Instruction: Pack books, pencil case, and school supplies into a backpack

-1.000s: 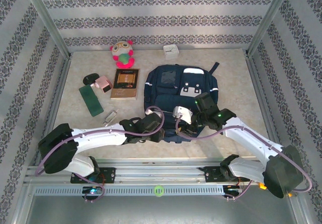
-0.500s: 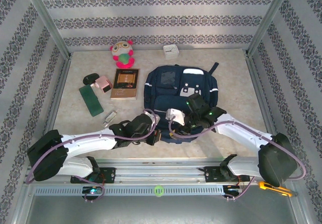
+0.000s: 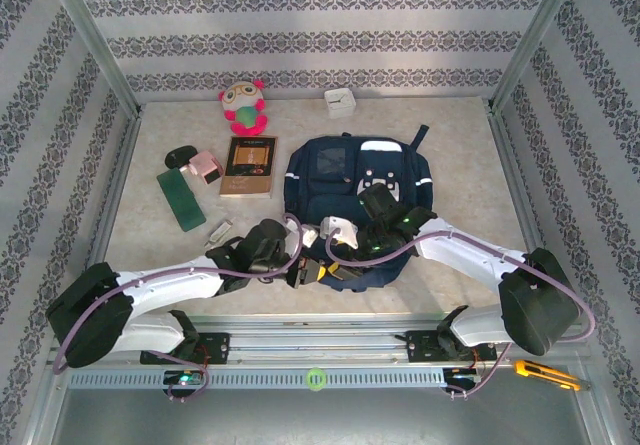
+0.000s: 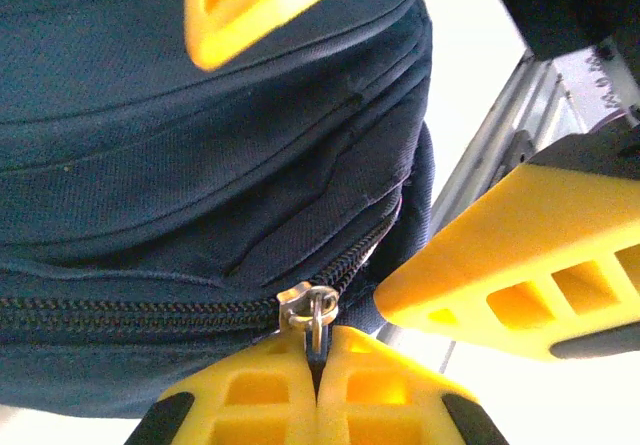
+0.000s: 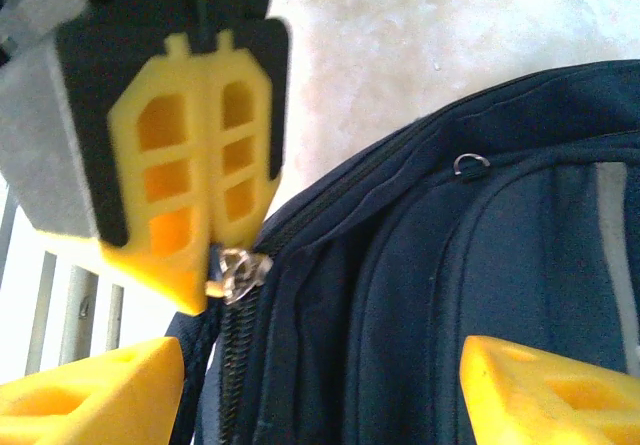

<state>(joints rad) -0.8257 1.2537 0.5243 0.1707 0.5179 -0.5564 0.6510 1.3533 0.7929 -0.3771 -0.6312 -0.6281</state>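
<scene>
A navy-blue backpack [image 3: 345,170] is laid flat on a pale table [image 3: 460,155], right of centre, with its lower edge nearest the 2 arm bases. The left arm is stretched low across the table from the bottom left, its forearm angled rightward, so that the left gripper [image 3: 303,271] is placed at the backpack's near-left corner. In the wrist views its 2 yellow fingers are pressed together, with the metal zipper pull [image 4: 318,310] pinched between their tips. The right arm is folded back from the bottom right, its wrist lowered over the backpack's near edge. The right gripper [image 3: 335,250] is spread wide, with nothing gripped, and its fingers are seen on either side of the zippered seam. A thin book [image 3: 249,165] is laid just left of the backpack. A pink piece [image 3: 207,166] and a dark green flat piece [image 3: 181,200] are laid further left, well apart from both grippers
</scene>
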